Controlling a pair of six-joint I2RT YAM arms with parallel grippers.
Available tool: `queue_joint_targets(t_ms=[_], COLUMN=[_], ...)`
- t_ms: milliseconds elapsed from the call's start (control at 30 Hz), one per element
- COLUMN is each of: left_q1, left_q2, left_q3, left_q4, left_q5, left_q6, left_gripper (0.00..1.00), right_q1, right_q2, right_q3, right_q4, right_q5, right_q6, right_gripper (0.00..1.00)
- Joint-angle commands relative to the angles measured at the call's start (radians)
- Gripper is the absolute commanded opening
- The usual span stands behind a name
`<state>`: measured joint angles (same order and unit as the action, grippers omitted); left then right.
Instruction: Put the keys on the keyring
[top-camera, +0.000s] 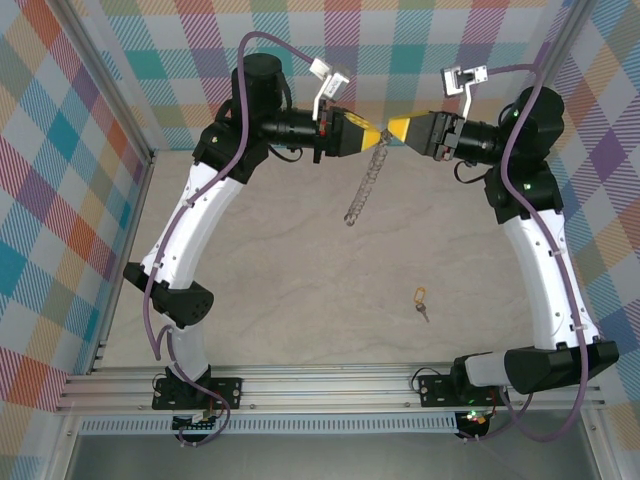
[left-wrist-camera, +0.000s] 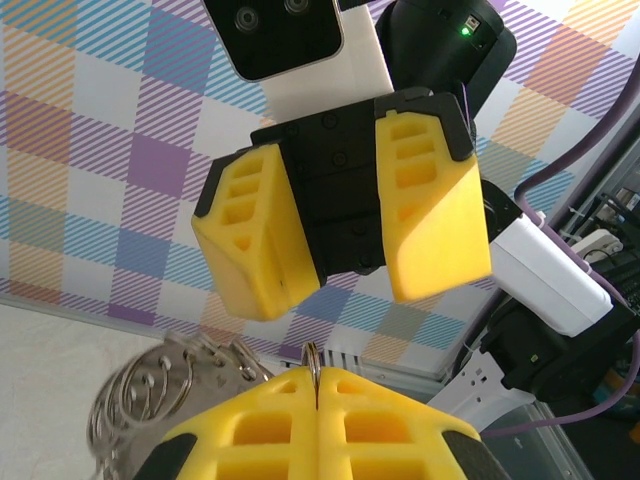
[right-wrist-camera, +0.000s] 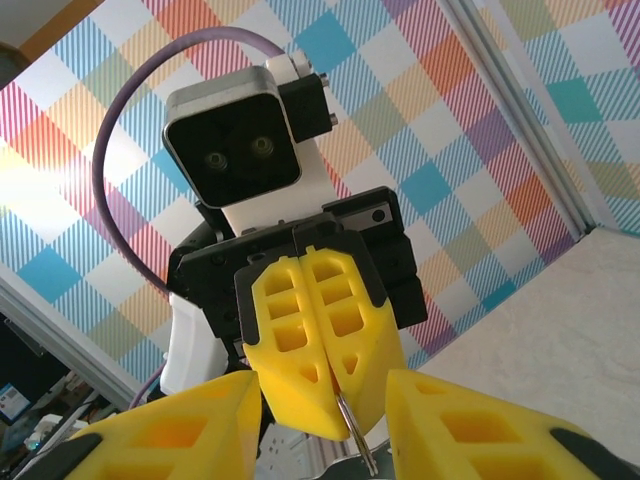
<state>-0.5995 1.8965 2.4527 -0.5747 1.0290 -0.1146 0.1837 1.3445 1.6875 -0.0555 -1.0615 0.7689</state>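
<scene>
Grey metal keyring hangs limp and chain-like from the clamped left gripper; right gripper faces it, jaws apart. Tiny key lies on the table, probably light and slippery, best pinched by its gold head

Tbl round key all open — dangling keyring obstructs ctr.

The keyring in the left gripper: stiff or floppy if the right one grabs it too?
Probably floppy: pinched by the left gripper, the keyring droops in a loose strand, not a hoop. It would likely swing if jolted, since most of it dangles below the grip. Its small loops could snag a finger.
</scene>
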Motion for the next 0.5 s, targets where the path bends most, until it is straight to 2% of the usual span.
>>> queue_joint_targets(t_ms=[0, 300, 467], left_q1=[0.006, 0.006, 0.006], left_q2=[-0.002, 0.000, 0.003], left_q3=[0.035, 0.035, 0.036], left_q4=[0.017, 0.024, 0.027], left_q5=[0.018, 0.013, 0.010], left_q6=[0.011, 0.010, 0.010], left_gripper=[0.00, 0.00, 0.00], right_q1=[0.014, 0.026, 0.026], right_q2=[0.000, 0.004, 0.002], right_q3=[-0.006, -0.019, -0.026], right_q4=[-0.013, -0.024, -0.048], right_q5=[-0.032, -0.038, -0.040], right_q6=[-0.028, -0.035, -0.055], right_gripper=[0.35, 0.28, 0.14])
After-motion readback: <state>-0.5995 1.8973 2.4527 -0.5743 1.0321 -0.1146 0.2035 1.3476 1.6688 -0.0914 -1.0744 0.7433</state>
